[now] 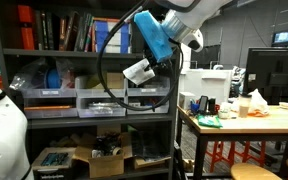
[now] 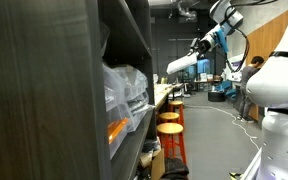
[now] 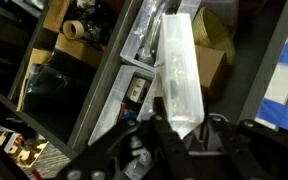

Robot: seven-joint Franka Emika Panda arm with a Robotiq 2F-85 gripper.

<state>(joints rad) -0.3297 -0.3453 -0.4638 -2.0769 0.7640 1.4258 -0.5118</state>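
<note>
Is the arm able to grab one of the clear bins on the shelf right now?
Probably not: its jaws are shut on a long clear box. The path looks free, though; the arm hangs just before the bins.

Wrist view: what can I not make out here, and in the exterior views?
Clear bin, wrist view: the held box hides part of what is inside.
Gripper, wrist view: dark and blurred, so the pad contact is unclear.
Shelf unit, in an exterior view: its side panel hides most of the shelves.
Table, in an exterior view: the items on it are too small to tell.
</note>
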